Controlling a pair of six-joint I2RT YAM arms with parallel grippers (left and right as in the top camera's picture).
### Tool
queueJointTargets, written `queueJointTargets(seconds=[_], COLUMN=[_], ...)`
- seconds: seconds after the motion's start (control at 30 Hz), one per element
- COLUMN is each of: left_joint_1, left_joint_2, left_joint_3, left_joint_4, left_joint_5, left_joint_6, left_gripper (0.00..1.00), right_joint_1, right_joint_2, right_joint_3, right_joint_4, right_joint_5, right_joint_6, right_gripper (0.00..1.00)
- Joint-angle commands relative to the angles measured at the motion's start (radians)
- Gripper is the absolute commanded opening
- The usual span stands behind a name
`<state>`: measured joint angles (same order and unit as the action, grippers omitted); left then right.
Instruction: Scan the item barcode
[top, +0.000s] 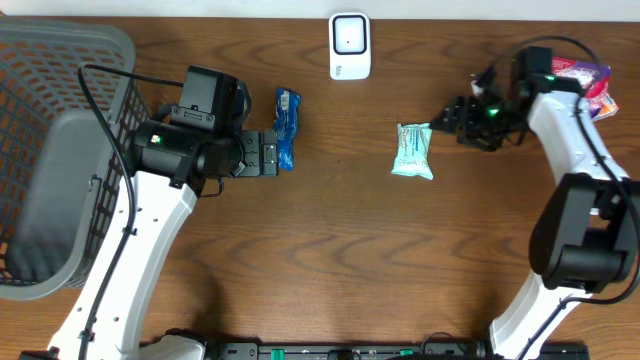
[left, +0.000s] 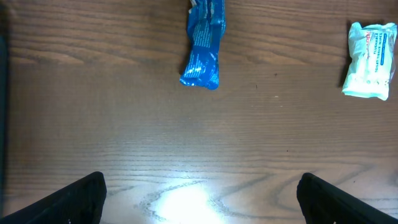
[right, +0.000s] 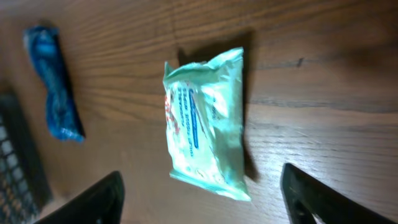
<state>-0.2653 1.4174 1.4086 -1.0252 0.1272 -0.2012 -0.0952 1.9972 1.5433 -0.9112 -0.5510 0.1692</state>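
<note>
Lying free just ahead of the wide-open right claw (top: 443, 118), pale green packet (top: 413, 150).

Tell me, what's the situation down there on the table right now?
Left gripper open, empty. Right gripper open, green pack lying loose on table beside it. Path to scanner unobstructed.

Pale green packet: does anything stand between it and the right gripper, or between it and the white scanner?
Nothing visible does. The right gripper, jaws open, is right next to the pale green packet. Only bare table lies between the packet and the white scanner; the blue packet lies well off that path.
</note>
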Motion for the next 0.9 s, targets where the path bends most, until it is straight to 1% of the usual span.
queueJointTargets(seconds=[0.0, 0.17, 0.23, 0.47, 0.5, 0.53, 0.6, 0.67, 0.7, 0.73, 0.8, 0.87], left_joint_1=[0.003, 0.003, 0.003, 0.003, 0.003, 0.003, 0.003, 0.003, 0.003, 0.003, 0.003, 0.003], left_joint_2=[0.001, 0.001, 0.001, 0.001, 0.001, 0.001, 0.001, 0.001, 0.001, 0.001, 0.001, 0.001], left_joint_3=[0.003, 0.003, 0.003, 0.003, 0.002, 0.002, 0.003, 0.003, 0.003, 0.002, 0.003, 0.003], left_joint_4=[-0.003, -0.003, -0.003, -0.003, -0.003, -0.003, -0.003, -0.003, -0.003, -0.003, -0.003, -0.003], left_joint_5=[-0.009, -0.009, -0.009, -0.009, -0.009, -0.009, -0.009, -0.009, -0.009, -0.009, -0.009, -0.009], left_joint_6=[0.014, 0.014, 0.014, 0.014, 0.014, 0.014, 0.014, 0.014, 0.014, 0.014, 0.014, 0.014], left_gripper=[0.98, 0.98, 0.98, 0.98, 0.98, 0.97, 0.98, 0.98, 0.98, 0.98, 0.98, 0.98], right_joint_1=[0.058, 0.091, 0.092, 0.108, 0.112, 0.116, 0.124, 0.136, 0.138, 0.144, 0.153, 0.155], right_joint_2=[0.025, 0.059, 0.072, 0.134, 0.142, 0.146, 0.15, 0.15, 0.15, 0.15, 0.15, 0.15], right_joint_3=[-0.025, -0.072, -0.087, -0.145, -0.153, -0.157, -0.162, -0.162, -0.162, -0.162, -0.162, -0.151], right_joint_4=[0.036, 0.113, 0.128, 0.199, 0.207, 0.211, 0.214, 0.217, 0.22, 0.224, 0.229, 0.235], right_joint_5=[0.133, 0.142, 0.142, 0.121, 0.119, 0.119, 0.12, 0.119, 0.118, 0.108, 0.076, 0.003], right_joint_6=[0.114, 0.16, 0.172, 0.175, 0.175, 0.175, 0.175, 0.175, 0.175, 0.175, 0.175, 0.175], right_gripper=[0.83, 0.85, 0.84, 0.72, 0.68, 0.61, 0.43, 0.19, 0.13, 0.02, 0.01, 0.01])
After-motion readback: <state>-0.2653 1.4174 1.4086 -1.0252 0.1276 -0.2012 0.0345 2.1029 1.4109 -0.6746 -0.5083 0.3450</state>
